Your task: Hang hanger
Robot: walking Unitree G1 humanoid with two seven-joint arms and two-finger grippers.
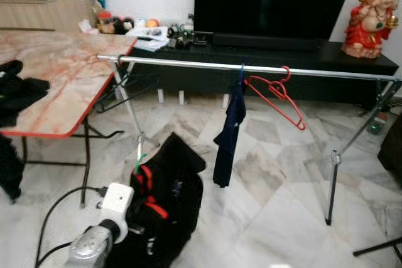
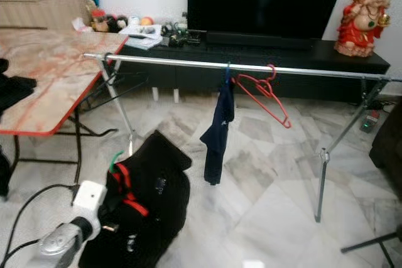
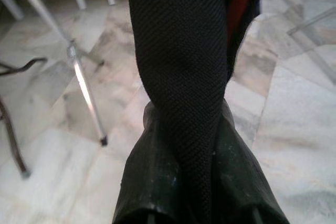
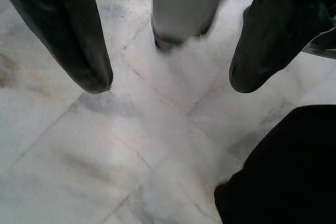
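Observation:
A silver drying rail spans the room on folding legs. On it hang a bare red hanger, a navy garment and, at the left end, a black wire hanger. Low at the front left, my left gripper is shut on a black garment with red trim; a green hanger hook sticks up from the garment's top. It hangs well below the rail, in front of its left leg. My right gripper is open over the marble floor with nothing between its fingers.
A marble-topped table with dark clothes stands to the left. Behind the rail are a low black TV stand and a red statue. A black cable loops from the camera on my left wrist.

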